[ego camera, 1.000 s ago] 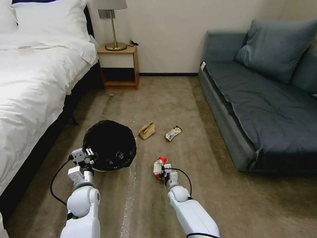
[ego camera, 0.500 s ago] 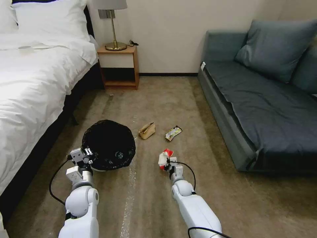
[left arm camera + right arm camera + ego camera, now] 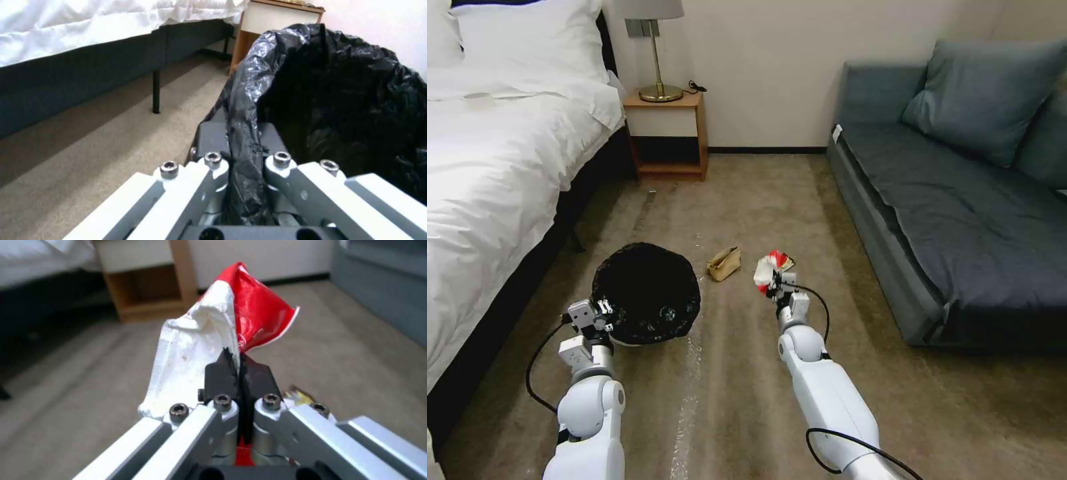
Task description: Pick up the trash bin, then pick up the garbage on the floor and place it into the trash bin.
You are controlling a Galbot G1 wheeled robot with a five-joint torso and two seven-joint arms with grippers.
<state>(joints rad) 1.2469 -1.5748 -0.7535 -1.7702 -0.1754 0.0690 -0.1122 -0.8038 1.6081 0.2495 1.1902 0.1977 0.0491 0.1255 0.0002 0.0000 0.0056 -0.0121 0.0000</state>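
Red snack packet [image 3: 767, 267] sits pinched between our right gripper [image 3: 773, 283] fingers, standing up beyond the tips. We judge the trash bin [image 3: 646, 293] lies to that packet's left, its lined rim clamped by our left gripper [image 3: 602, 312]; the tan paper bag [image 3: 724, 263] lies between packet and bin.

I see a red-and-white snack packet [image 3: 213, 340], black bin liner [image 3: 646, 293], tan paper bag [image 3: 724, 263], and possibly a yellow wrapper [image 3: 299, 396].

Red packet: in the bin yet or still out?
Out. The right tool is shut on the red snack packet, off the floor beside the trash bin, whose rim the left tool grips.
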